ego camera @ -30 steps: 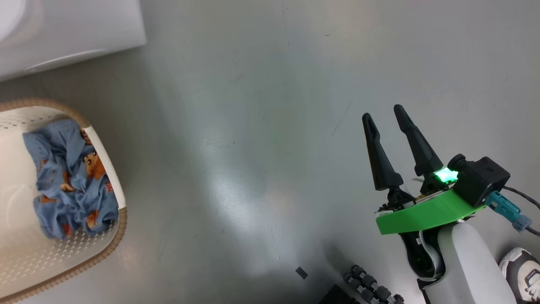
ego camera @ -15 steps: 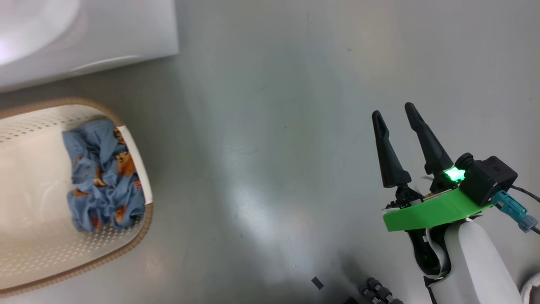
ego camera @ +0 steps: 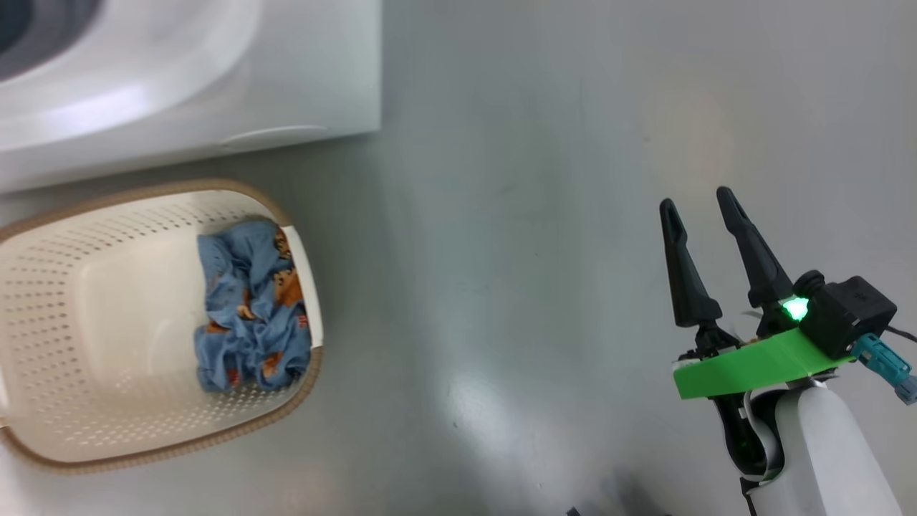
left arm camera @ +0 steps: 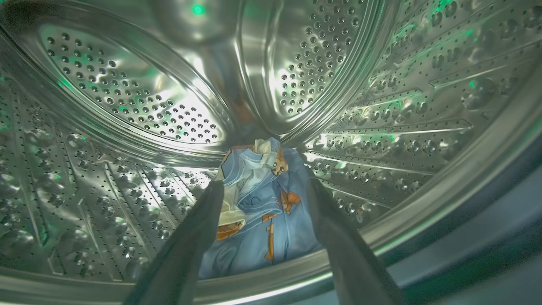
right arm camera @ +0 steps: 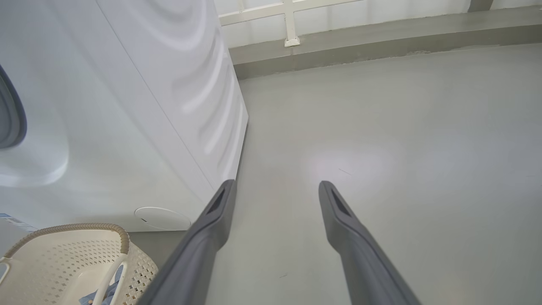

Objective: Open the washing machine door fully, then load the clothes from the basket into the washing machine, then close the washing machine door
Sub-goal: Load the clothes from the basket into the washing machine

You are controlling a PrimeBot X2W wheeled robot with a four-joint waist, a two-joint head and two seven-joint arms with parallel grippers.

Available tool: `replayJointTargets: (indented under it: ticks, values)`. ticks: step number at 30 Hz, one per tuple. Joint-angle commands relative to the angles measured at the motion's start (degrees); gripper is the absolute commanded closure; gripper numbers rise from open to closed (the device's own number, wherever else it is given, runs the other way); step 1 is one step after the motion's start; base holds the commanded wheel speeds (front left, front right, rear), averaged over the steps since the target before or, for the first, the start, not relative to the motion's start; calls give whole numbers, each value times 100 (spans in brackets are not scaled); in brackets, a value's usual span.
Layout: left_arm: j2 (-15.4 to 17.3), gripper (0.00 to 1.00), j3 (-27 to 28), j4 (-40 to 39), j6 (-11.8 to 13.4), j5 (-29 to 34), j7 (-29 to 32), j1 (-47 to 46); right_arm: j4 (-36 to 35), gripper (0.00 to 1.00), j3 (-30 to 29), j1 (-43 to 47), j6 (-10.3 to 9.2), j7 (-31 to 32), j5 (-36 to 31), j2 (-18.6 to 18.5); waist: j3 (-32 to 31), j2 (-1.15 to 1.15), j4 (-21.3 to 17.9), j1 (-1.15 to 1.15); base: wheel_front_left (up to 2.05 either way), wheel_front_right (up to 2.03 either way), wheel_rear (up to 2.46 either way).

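My left gripper [left arm camera: 264, 183] is inside the washing machine's steel drum [left arm camera: 127, 106], open. One bundle of the clothes [left arm camera: 262, 220], light blue with orange figures, lies on the drum floor between its spread fingers. A second blue bundle [ego camera: 247, 322] lies against the right wall of the cream basket [ego camera: 71, 322], which stands on the floor in front of the white washing machine [ego camera: 215, 93]. My right gripper [ego camera: 695, 198] hovers open over bare floor far to the right of the basket, nothing between its fingers. The washing machine door is out of view.
In the right wrist view the washing machine's side [right arm camera: 127, 127] rises at the left, with the basket [right arm camera: 63, 254] at its foot. Grey floor [right arm camera: 381, 148] stretches right to a low kerb and white railing [right arm camera: 292, 25] at the back.
The head camera has turned, so the basket and the washing machine now sit further right in the picture. The bundle in the basket has not moved, and my right gripper stays open.
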Motion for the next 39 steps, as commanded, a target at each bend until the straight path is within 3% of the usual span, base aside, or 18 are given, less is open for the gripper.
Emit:
replayJointTargets:
  ticks: [1,17,21,31,39]
  values:
    - [275,0,6,-201,-13,-76,-32,198,-98,0,91,207,9,-68,-107,-20,-232,0,208,0,0,0,0]
    - [-17,0,14,-2029,30,-385,-33,2501,-125,0,-92,567,9,-68,-162,-229,-953,0,745,0,0,0,0]
    - [-86,0,67,-2449,291,-290,-33,3174,-105,0,-101,669,9,-68,-154,-258,-1174,0,837,0,0,0,0]
    - [-423,0,385,-3682,595,-397,-33,4762,-27,0,-72,861,9,-68,-114,-271,-1627,0,894,0,0,0,0]
    - [-671,0,480,-4251,654,-315,-33,5685,0,0,-75,987,9,-68,-76,-275,-1823,0,885,0,0,0,0]
